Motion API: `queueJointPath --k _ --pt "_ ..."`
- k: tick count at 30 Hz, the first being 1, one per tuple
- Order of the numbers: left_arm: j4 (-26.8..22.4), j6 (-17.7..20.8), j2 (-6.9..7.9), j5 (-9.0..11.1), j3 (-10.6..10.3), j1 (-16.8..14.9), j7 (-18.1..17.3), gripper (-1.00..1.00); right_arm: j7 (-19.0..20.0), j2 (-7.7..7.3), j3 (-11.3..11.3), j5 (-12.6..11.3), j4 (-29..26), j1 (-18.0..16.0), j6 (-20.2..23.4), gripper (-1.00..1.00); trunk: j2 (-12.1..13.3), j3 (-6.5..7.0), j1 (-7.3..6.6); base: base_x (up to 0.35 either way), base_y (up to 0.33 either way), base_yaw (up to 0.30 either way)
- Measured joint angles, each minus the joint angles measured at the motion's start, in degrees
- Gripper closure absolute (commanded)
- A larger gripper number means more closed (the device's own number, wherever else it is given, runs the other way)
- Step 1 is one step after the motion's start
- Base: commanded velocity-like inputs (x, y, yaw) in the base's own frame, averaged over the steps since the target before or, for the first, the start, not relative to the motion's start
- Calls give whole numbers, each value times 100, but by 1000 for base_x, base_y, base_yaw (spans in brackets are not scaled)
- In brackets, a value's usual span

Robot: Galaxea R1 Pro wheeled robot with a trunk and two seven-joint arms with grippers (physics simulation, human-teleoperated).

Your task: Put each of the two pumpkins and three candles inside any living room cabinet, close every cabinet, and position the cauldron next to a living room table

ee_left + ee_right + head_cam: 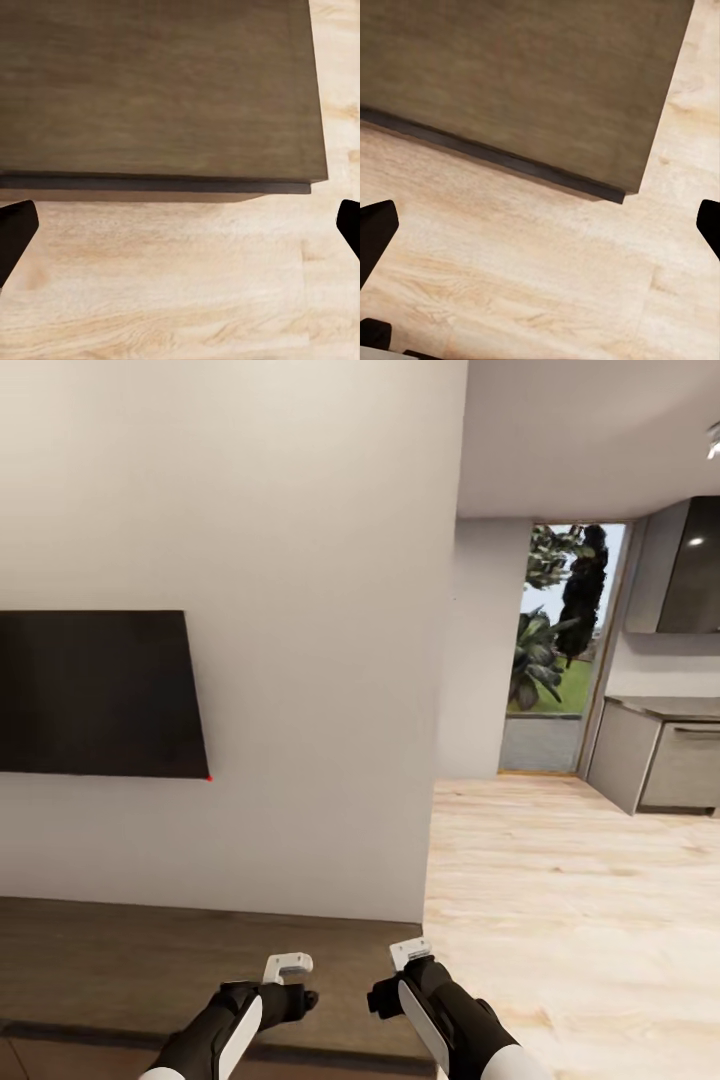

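So the robot was parked right at the end of the cabinet (200, 950), the long dark-brown unit running along the lower left of the head view, under the black TV (95, 693) on the white wall (300, 510). No drawer looked pulled out from what I could see, and its top was bare in both wrist views. The left pincer (290, 966) and right pincer (411, 952) sat low in the middle of the frame, arms tucked in, both hanging over the cabinet's right end. In each wrist view the two dark fingertips (15, 232) sat at opposite edges of the picture, so both pincers were spread wide with nothing between them. Light wood floor (560, 900) ran off to the right toward the grey kitchen cabinets (655, 750) and a window with plants (560, 620) outside.
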Motion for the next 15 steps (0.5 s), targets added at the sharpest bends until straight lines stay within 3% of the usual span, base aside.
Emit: queueJointPath --k 6,15 --pt "0 -8 -1 -5 -7 0 7 -100 2 0 -1 -6 -5 0 9 -100 -1 0 0 167 5 5" --pt "0 -9 1 -8 -9 0 0 -100 6 0 -2 -6 -15 0 8 -100 0 0 2 14 1 0"
